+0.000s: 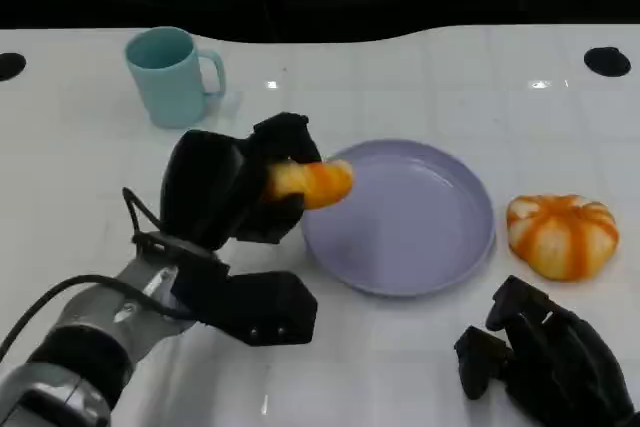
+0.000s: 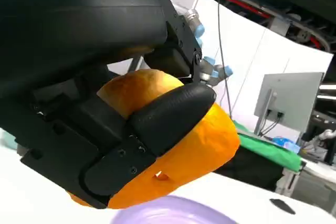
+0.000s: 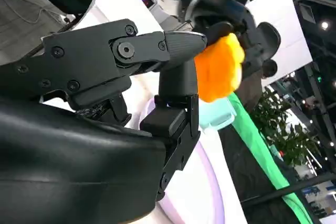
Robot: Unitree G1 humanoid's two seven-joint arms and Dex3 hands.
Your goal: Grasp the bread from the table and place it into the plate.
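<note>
**Bread held over the plate's left rim**

Nearest, the right hand [image 1: 545, 362] hovers above the table with fingers curled in, holding nothing. Further in, the left hand [image 1: 235, 187] grips the bread [image 1: 310, 183], fingers wrapped around its middle, one end poking over the edge of the purple plate [image 1: 440, 247]. The bread looks light and soft, likely to dent, so a gentle mid-body hold suits it. Beyond sit a striped bun [image 1: 562, 235] and a teal mug [image 1: 170, 75].

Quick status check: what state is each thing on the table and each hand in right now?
bread: held by the left hand, over the plate's rim, not yet set down
plate: empty
round striped bread: on the table right of the plate
mug: upright
right hand: holds nothing
</note>
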